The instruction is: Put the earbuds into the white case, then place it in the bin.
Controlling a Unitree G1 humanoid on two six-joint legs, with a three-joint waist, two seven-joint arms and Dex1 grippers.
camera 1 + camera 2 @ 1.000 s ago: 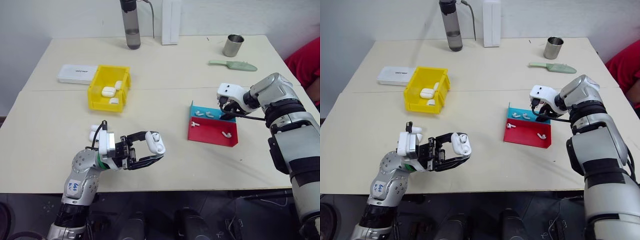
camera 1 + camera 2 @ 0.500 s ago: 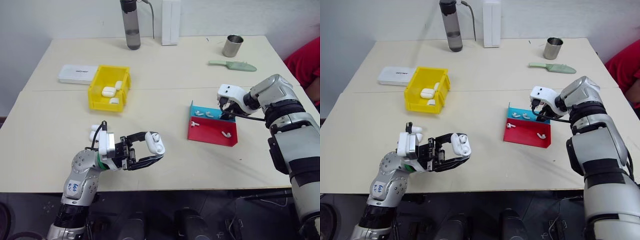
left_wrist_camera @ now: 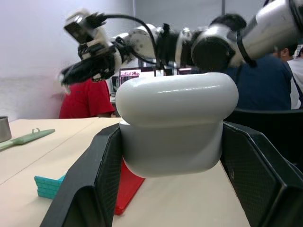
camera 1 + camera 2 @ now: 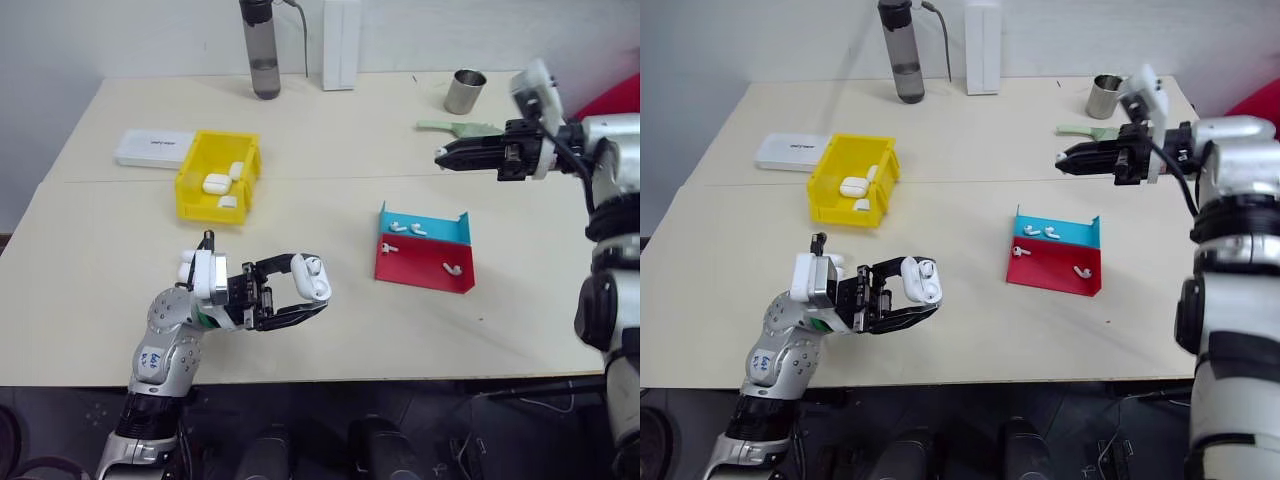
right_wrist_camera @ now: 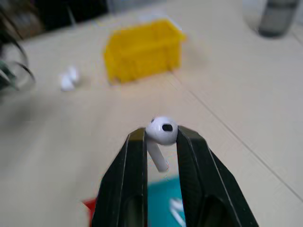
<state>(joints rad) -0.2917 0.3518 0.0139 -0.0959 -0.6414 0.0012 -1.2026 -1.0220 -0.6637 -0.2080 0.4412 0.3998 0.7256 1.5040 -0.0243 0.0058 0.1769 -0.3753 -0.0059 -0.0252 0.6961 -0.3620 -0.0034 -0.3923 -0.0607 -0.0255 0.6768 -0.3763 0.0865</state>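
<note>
My left gripper [image 4: 306, 291] is shut on the white case [image 4: 312, 279] and holds it well above the table near the front edge. In the left wrist view the case [image 3: 176, 124] sits squeezed between the two black fingers. My right gripper [image 4: 443, 157] hovers above the table behind the red and blue tray [image 4: 432, 265], pointing left, and is shut on one of the earbuds [image 5: 161, 130] with its stem hanging down. Other earbuds [image 4: 404, 227] lie in the tray. The yellow bin [image 4: 190, 187] stands at the left and holds several white cases.
Another white case [image 4: 187, 268] lies on the table beside my left wrist. A flat white box [image 4: 153, 147] sits left of the bin. At the back are a dark bottle [image 4: 263, 60], a white upright box [image 4: 341, 45], a metal cup [image 4: 466, 91] and a green tool [image 4: 470, 128].
My right gripper has lifted out of the tray with an earbud pinched in it, risen toward the back of the table and turned to point left. The left gripper has kept still with the case.
</note>
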